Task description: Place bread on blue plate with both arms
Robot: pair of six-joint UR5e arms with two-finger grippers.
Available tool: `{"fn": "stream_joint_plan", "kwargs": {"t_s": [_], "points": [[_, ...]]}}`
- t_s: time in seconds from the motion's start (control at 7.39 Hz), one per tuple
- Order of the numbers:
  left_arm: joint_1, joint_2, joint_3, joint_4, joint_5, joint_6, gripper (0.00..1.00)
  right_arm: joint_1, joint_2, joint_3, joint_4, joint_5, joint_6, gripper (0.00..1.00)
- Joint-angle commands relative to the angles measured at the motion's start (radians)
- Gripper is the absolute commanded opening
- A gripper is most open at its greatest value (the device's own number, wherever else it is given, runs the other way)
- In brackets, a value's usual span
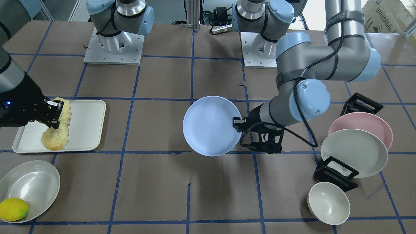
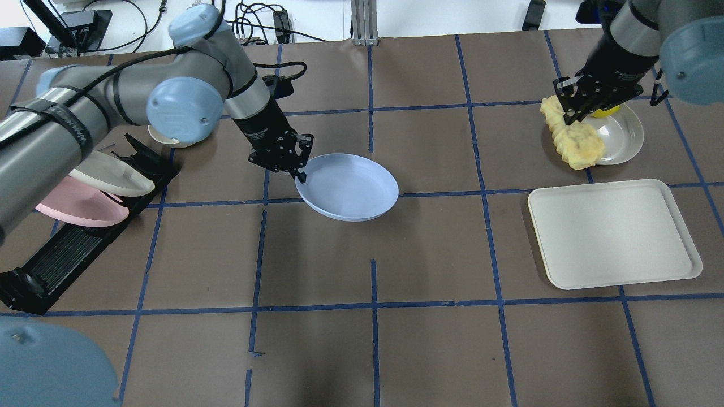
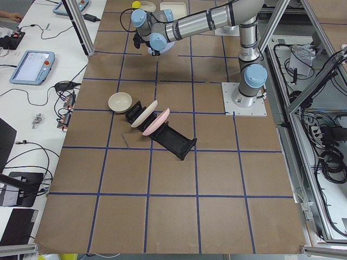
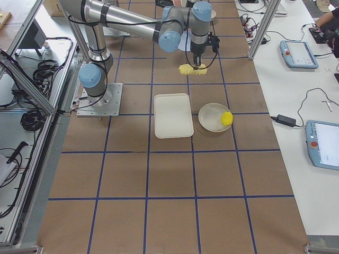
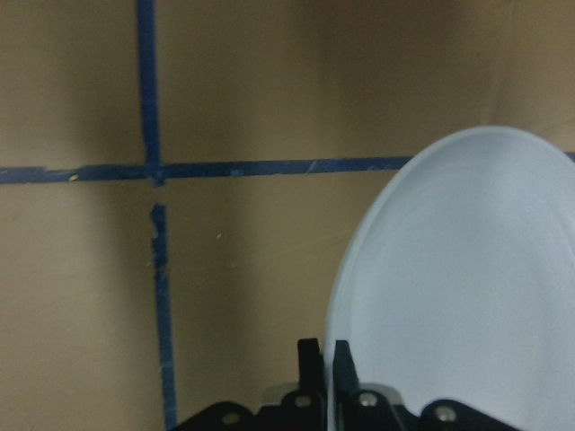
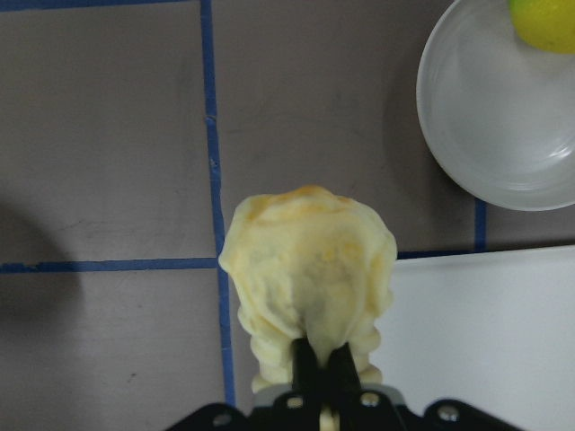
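Observation:
The blue plate (image 1: 209, 126) is near the table's middle, and it also shows in the overhead view (image 2: 348, 186). My left gripper (image 1: 239, 125) is shut on its rim, and the left wrist view shows the fingers pinching the plate (image 5: 467, 269) at its edge. The plate looks raised a little off the table. My right gripper (image 2: 568, 116) is shut on the bread (image 2: 572, 138), a pale-yellow ridged loaf held in the air. The bread hangs from the fingers in the front view (image 1: 60, 130) and shows in the middle of the right wrist view (image 6: 310, 260).
A cream tray (image 2: 613, 234) lies below the bread. A pale bowl (image 1: 32, 182) beside the tray holds a lemon (image 1: 13, 209). A black rack (image 2: 68, 254) holds a pink plate (image 1: 360, 123) and a cream plate (image 1: 354, 152). A cream bowl (image 1: 328, 203) stands near the rack.

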Motion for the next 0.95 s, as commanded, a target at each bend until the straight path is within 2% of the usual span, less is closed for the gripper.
{"fn": "stream_joint_plan", "kwargs": {"t_s": [0.0,0.14,0.27,0.54,0.81], "points": [[-0.062,-0.093,-0.002,0.161,-0.01,-0.027,0.02,0.069,0.004,0.002,0.009,-0.001,0.136,0.06],[-0.07,-0.118,-0.001,0.172,-0.01,-0.065,0.02,0.071,0.004,0.008,0.011,-0.001,0.174,0.07],[-0.07,-0.115,-0.004,0.172,-0.01,-0.073,0.18,0.077,0.004,0.0,0.029,0.004,0.256,0.07],[-0.048,-0.092,0.016,0.166,-0.006,-0.072,0.99,0.129,0.008,0.0,0.032,0.005,0.347,0.07],[0.017,-0.006,0.027,0.09,0.002,-0.057,1.0,0.151,0.022,-0.004,0.034,0.005,0.367,0.07]]}}
